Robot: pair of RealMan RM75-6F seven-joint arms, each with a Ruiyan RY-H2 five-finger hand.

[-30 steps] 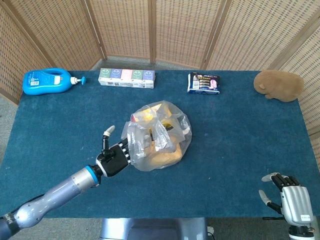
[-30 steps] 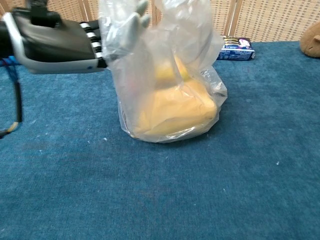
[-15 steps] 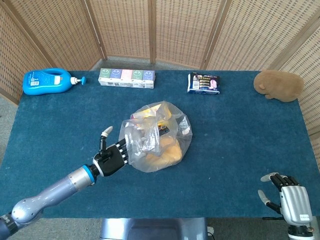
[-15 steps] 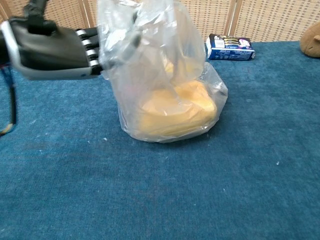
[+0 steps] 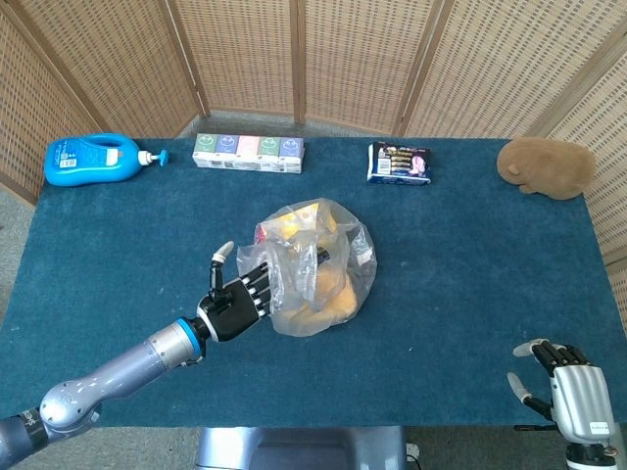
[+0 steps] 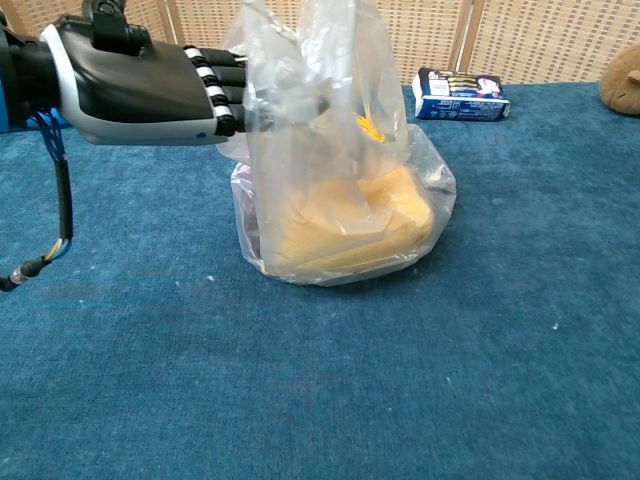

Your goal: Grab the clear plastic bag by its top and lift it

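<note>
The blue-clothed surface (image 5: 118, 264) carries everything, and the clear plastic bag (image 5: 318, 264) sits near its middle; every place below is given from that bag. Its base rests flat on the cloth, weighted by the yellow contents (image 6: 345, 215), so the loose film above stands up in crumpled folds, which is the part the task wants gripped.

Far right of the bag, at the back edge, lies a brown plush toy (image 5: 546, 166). Far left at the back lies a blue pump bottle (image 5: 93, 160) on its side. Behind the bag and a little left is a row of small cartons (image 5: 248, 153); behind and to the right, a dark snack packet (image 5: 399, 163).

The left hand (image 5: 235, 304) comes in level from the bag's left, fingers (image 6: 225, 90) pushed into the upper folds and seemingly closing on the film, though a firm pinch is not plain; the bag is not yet lifted. The right hand (image 5: 568, 384), well off at the front right, holds nothing, fingers loosely apart
</note>
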